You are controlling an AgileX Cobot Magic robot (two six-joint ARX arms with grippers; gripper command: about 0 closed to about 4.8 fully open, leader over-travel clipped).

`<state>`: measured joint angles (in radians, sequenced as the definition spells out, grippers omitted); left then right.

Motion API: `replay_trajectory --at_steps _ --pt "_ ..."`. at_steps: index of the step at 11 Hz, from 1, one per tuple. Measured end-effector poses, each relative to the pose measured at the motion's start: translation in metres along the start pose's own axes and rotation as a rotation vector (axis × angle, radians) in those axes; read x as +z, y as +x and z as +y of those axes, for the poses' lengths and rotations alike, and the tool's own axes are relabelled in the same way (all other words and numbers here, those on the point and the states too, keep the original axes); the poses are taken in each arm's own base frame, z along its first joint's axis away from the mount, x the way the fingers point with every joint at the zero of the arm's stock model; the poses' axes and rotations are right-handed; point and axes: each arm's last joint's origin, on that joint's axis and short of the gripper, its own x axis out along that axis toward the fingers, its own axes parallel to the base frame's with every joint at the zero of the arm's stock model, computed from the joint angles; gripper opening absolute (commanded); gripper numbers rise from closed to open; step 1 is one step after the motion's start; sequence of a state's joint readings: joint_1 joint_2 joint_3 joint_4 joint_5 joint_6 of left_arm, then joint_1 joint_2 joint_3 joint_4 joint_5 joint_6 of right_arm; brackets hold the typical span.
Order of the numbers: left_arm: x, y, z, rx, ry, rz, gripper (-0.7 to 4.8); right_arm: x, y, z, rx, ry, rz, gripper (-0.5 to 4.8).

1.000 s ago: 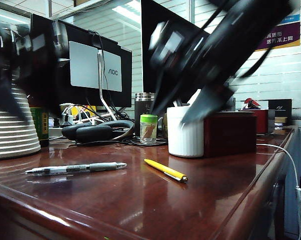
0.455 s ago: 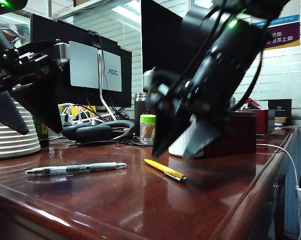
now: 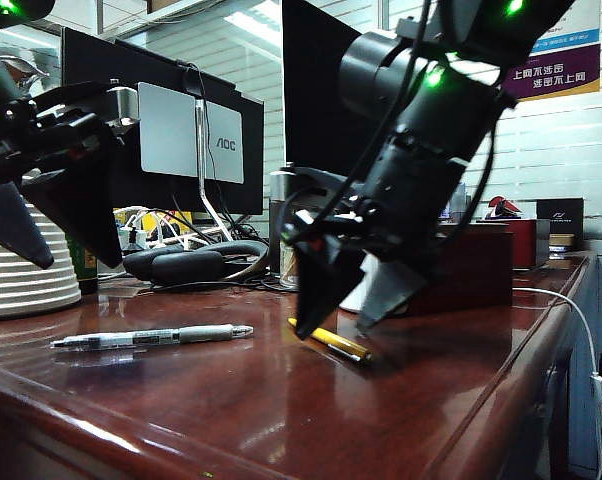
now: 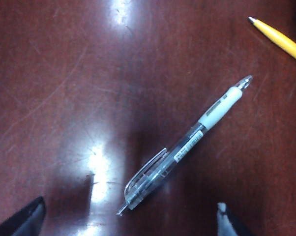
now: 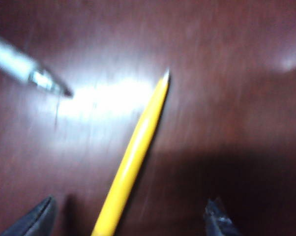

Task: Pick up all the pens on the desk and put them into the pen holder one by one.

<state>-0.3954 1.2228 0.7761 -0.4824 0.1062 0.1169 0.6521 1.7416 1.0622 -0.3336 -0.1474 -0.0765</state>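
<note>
We see 2 pens lying flat on the glossy reddish-brown worktop (image 3: 431, 400), well apart from each other. The clear pen (image 3: 151, 337) with the grey-white grip lies on the left side of the exterior view, its silver tip pointing toward the middle. The yellow pen (image 3: 333, 342) lies near the middle, angled toward the front edge, its button end nearer the camera.

The right end effector (image 3: 343, 318) hangs directly over the yellow pen, tilted down, its 2 dark fingers spread wide with the tips close to the worktop on either side of the barrel. In the right wrist view the yellow pen (image 5: 133, 157) runs between the parted fingertips (image 5: 30, 221), and we see no contact with it; that picture is blurred. The released right end effector holds nothing.

The left end effector (image 3: 41, 240) hovers high at the left edge of the exterior view, above the clear pen, also spread wide and empty. In the left wrist view the clear pen (image 4: 187, 145) lies on the worktop between the 2 fingertips (image 4: 25, 221).

The white pen holder (image 3: 353, 298) stands behind the right end effector, mostly hidden by it, just beside a dark red-brown box (image 3: 471, 270).
</note>
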Motion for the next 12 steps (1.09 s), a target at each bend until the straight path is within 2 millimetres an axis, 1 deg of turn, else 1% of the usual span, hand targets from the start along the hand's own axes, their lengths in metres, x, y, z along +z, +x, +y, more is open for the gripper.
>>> replay_trajectory --at_steps 1,2,3,4,5,6,10,12 --pt "0.0000 0.0000 0.0001 0.002 0.000 0.001 4.79 0.0015 0.0013 0.0000 0.000 -0.001 -0.005 3.00" --pt "0.0000 0.0000 0.0001 0.002 0.000 0.001 4.79 0.0015 0.0017 0.0010 -0.001 -0.003 -0.004 1.58" --pt "-0.0001 0.0000 0.0000 0.002 0.000 0.001 4.79 0.0012 0.0022 0.0009 -0.003 0.000 0.001 0.99" --pt "-0.0001 0.0000 0.0000 0.002 0.000 0.001 4.79 -0.0002 0.0022 0.0017 0.001 0.006 0.016 0.86" --pt "-0.0001 0.0000 0.0002 0.006 0.000 0.001 4.79 -0.0010 0.0020 0.0030 0.009 0.006 0.029 0.33" --pt "-0.0001 0.0000 0.0005 0.017 0.001 0.003 4.79 -0.0009 0.0017 0.0051 0.015 0.008 0.036 -0.07" --pt "-0.0016 0.0000 0.0004 0.019 0.001 0.018 4.79 -0.0006 0.0006 0.0061 0.017 0.008 0.043 -0.07" --pt "-0.0029 0.0000 0.0003 0.017 0.000 0.032 4.79 0.0055 -0.0025 0.0072 0.057 0.014 0.069 -0.07"
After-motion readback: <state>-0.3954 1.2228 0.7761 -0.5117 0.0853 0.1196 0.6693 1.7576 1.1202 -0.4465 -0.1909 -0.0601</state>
